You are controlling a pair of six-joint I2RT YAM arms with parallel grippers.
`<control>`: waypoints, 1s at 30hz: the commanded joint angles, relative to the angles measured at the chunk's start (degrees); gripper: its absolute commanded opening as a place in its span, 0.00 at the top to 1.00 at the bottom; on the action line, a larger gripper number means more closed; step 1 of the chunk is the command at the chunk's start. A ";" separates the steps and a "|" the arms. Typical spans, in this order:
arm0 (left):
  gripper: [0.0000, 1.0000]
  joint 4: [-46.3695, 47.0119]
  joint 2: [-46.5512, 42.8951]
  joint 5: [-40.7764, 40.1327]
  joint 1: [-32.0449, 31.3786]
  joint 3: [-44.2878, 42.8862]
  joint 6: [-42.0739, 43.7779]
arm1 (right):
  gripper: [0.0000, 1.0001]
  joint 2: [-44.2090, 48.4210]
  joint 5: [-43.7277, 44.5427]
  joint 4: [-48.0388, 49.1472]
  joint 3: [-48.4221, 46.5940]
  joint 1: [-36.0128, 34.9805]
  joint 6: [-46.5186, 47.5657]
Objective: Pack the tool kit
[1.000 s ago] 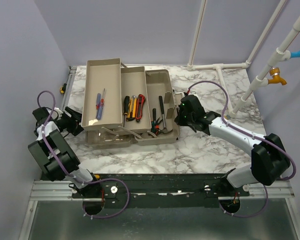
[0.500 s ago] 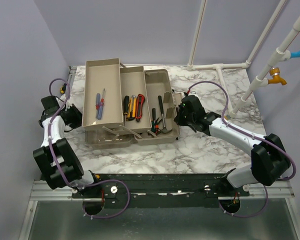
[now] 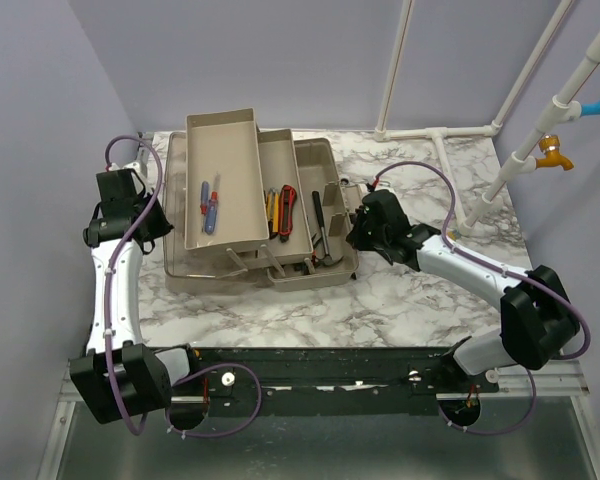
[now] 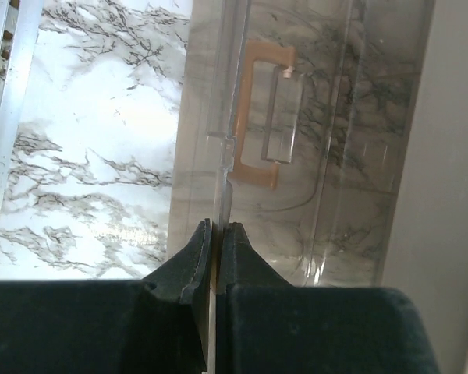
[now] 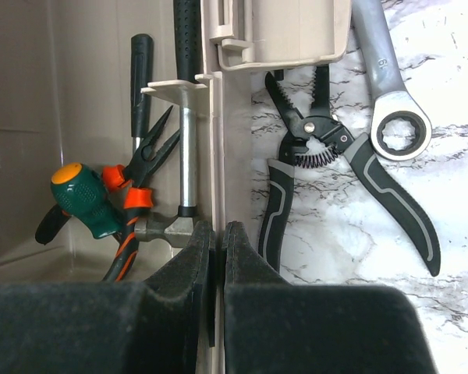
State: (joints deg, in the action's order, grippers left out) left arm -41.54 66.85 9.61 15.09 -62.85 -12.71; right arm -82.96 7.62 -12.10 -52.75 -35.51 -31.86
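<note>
Trays (image 3: 225, 140) swung right since before. Toolbox (image 3: 310, 275) sits centre-left on the tabletop (image 3: 410, 300). Left end effector (image 4: 217, 238) is pinched shut on its clear lid (image 4: 312, 156) edge, right end effector (image 5: 217, 234) on its right wall. Stiff, slick plastic, probably heavy: grab rims.

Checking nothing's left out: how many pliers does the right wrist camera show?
2: black-grey pliers on the marble outside the toolbox wall; orange-handled pliers inside, beside the hammer. More may be hidden.
</note>
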 commanded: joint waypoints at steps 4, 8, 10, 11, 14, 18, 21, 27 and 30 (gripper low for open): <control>1.00 1.82 -4.54 -17.37 -9.91 -5.87 -2.53 | 0.99 -2.57 -2.65 -0.30 0.10 -0.56 -2.39; 1.00 -0.47 -4.44 -27.52 -18.80 -10.49 -3.48 | 0.99 -2.57 -0.87 -1.10 -0.15 -1.25 -5.52; 1.00 -0.99 -3.89 -32.89 -23.18 -12.51 -3.18 | 0.99 -1.96 0.82 -1.56 -0.43 -2.27 -6.72; 1.00 -1.09 -3.64 -35.13 -25.14 -13.13 -2.93 | 0.99 -1.42 1.24 -1.57 -0.41 -2.57 -7.33; 1.00 -1.09 -2.39 -42.09 -31.97 -14.76 -2.25 | 0.99 -0.16 2.42 -1.50 -0.31 -3.57 -8.50; 1.00 -0.05 0.46 -51.58 -41.34 -16.54 -0.19 | 0.99 0.23 3.02 -2.16 -0.69 -4.98 -8.76; 1.00 1.66 3.70 -60.23 -50.08 -18.52 3.90 | 0.98 0.38 4.44 -2.66 -0.86 -6.90 -9.19; 1.00 5.83 14.02 -76.91 -63.16 -24.66 12.44 | 0.69 3.32 9.98 -6.37 -1.91 -8.71 -11.78; 1.00 8.97 19.15 -81.03 -66.45 -26.96 18.26 | 0.57 7.13 15.53 -9.35 -2.80 -8.70 -12.98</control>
State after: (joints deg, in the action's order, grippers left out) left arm -40.64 80.66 -62.33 -47.13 -86.54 -0.43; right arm -81.03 17.82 -16.53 -53.19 -43.20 -40.95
